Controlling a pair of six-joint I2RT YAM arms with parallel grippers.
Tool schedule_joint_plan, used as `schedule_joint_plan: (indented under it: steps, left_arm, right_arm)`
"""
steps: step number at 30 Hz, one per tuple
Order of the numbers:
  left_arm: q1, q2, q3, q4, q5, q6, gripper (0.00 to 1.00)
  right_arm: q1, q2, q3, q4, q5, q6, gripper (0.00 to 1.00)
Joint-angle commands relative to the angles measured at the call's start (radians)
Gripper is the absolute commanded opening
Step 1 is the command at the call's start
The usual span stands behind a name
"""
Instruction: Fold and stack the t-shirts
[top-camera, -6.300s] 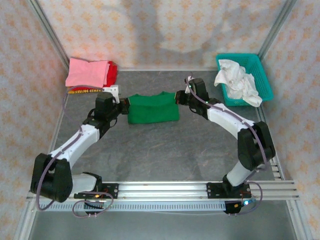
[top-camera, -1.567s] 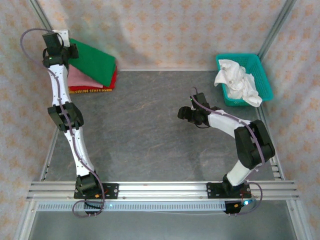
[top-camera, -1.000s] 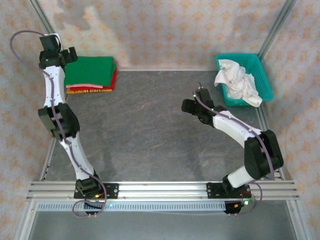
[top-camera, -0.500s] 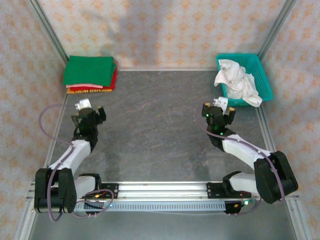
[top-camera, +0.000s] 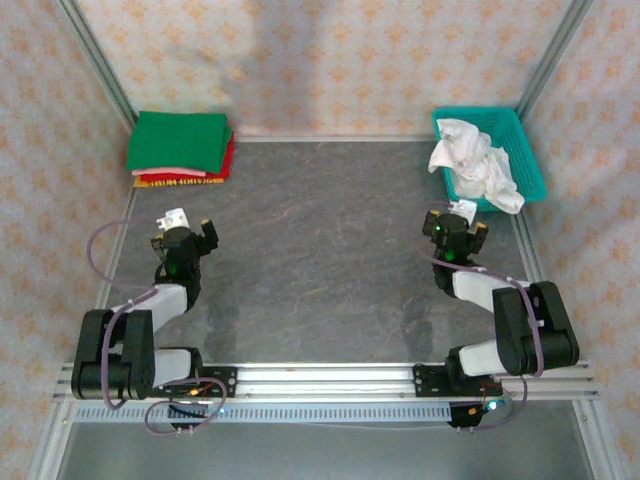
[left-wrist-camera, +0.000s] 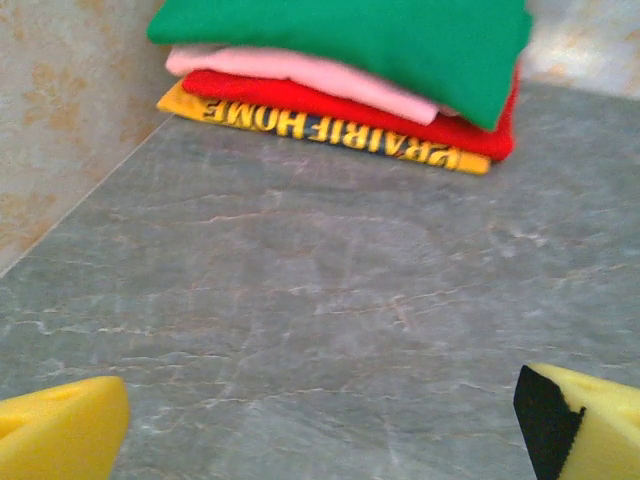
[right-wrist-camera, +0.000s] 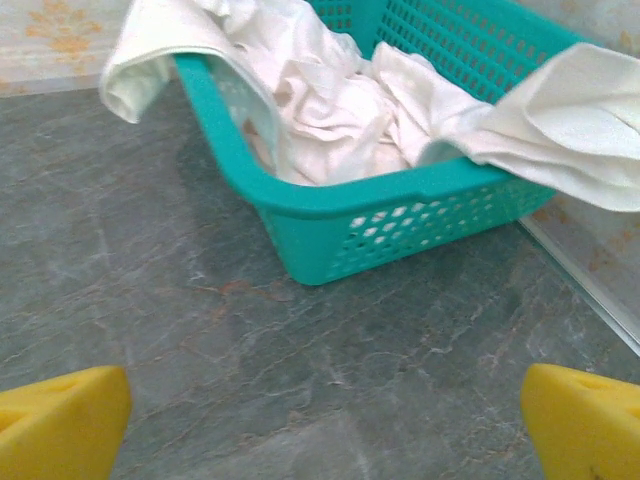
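The t-shirts lie folded in one stack (top-camera: 180, 147) at the table's back left corner. In the left wrist view the green shirt (left-wrist-camera: 380, 35) is on top, then pink (left-wrist-camera: 290, 72), red (left-wrist-camera: 400, 112) and a yellow printed one (left-wrist-camera: 330, 130). My left gripper (top-camera: 190, 223) is drawn back at the left, well short of the stack, and open; its yellow fingertips (left-wrist-camera: 60, 430) have only bare table between them. My right gripper (top-camera: 460, 216) is open too, its fingertips (right-wrist-camera: 585, 425) wide apart just in front of the basket.
A teal basket (top-camera: 478, 112) at the back right holds crumpled white cloth (top-camera: 472, 160), some of it hanging over the rim (right-wrist-camera: 400, 215). Grey table runs between the arms, with patterned walls and metal frame rails around it.
Both arms have pulled back toward the near edge. The left gripper has left the stack, where the green shirt now lies flat on top. The right gripper swung right, toward the basket.
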Motion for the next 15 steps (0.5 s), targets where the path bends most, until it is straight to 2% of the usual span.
schedule_joint_plan:
  steps: [1, 6, 8, 9, 12, 13, 14, 15]
  left_arm:
    - [-0.01, -0.019, -0.044, 0.131, 0.046, -0.016, 1.0]
    - [-0.015, 0.141, -0.017, 0.258, 0.103, 0.019, 1.0]
    - [-0.04, 0.141, 0.008, 0.211, 0.089, 0.043, 0.99]
    - [-0.044, 0.151, -0.003, 0.24, 0.105, 0.055, 0.99]
    - [-0.05, 0.235, -0.079, 0.472, 0.14, 0.079, 1.0]
    - [-0.05, 0.226, -0.076, 0.465, 0.137, 0.078, 1.0]
    - [-0.053, 0.2, -0.051, 0.38, 0.135, 0.082, 1.0]
    - [-0.058, 0.208, -0.025, 0.334, 0.144, 0.09, 1.0]
  right_arm:
    - [-0.006, 0.003, -0.044, 0.119, -0.101, -0.004, 1.0]
    - [-0.034, 0.079, -0.047, 0.211, -0.185, -0.028, 1.0]
    - [-0.047, 0.108, -0.052, 0.239, -0.206, -0.021, 1.0]
    - [-0.056, 0.115, -0.063, 0.257, -0.223, -0.014, 1.0]
    - [-0.076, 0.167, -0.08, 0.348, -0.26, -0.004, 1.0]
    - [-0.078, 0.152, -0.063, 0.287, -0.25, 0.005, 1.0]
    - [-0.087, 0.151, -0.048, 0.254, -0.256, 0.015, 1.0]
    - [-0.098, 0.162, -0.055, 0.282, -0.273, 0.023, 1.0]
